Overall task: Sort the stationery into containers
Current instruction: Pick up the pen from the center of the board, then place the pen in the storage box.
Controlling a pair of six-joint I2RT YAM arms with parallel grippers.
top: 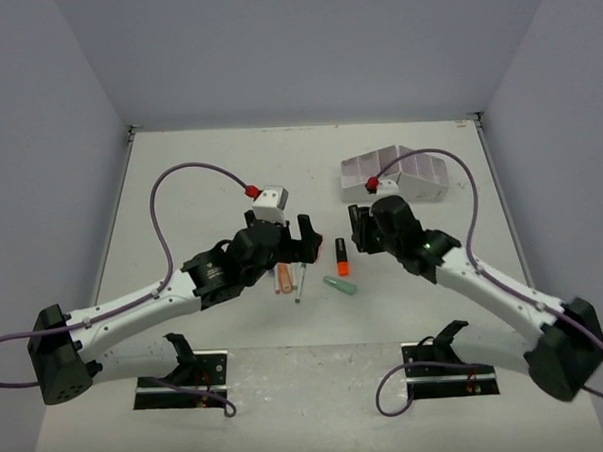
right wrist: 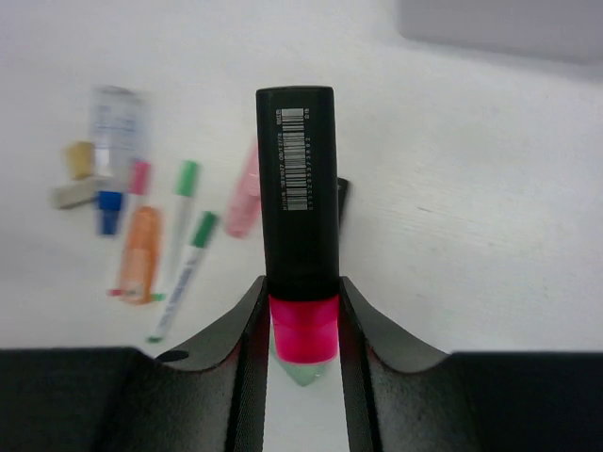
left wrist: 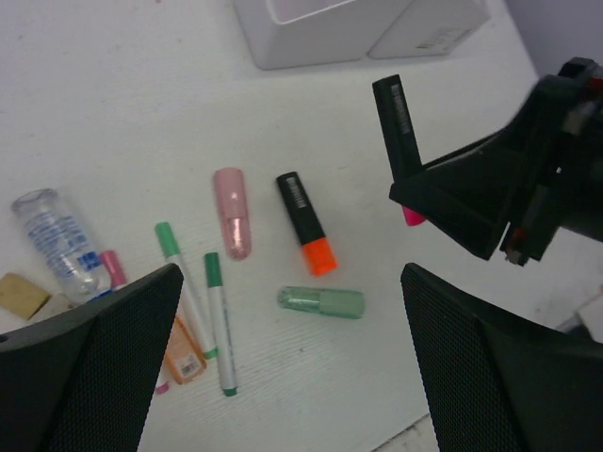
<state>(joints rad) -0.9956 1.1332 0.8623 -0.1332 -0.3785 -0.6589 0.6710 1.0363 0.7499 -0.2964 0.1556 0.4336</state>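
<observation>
Center of the right-wrist view: right claw (right wrist: 303,311) pinches a black highlighter (right wrist: 297,188) by its pink end, held upright above the counter (right wrist: 471,188). Left claw (left wrist: 292,358) is spread wide, gripping nothing, over an orange highlighter (left wrist: 306,223), pale green highlighter (left wrist: 321,301) and green-capped pens (left wrist: 216,320). White organizer (top: 394,174) sits upper right in the top view.
</observation>
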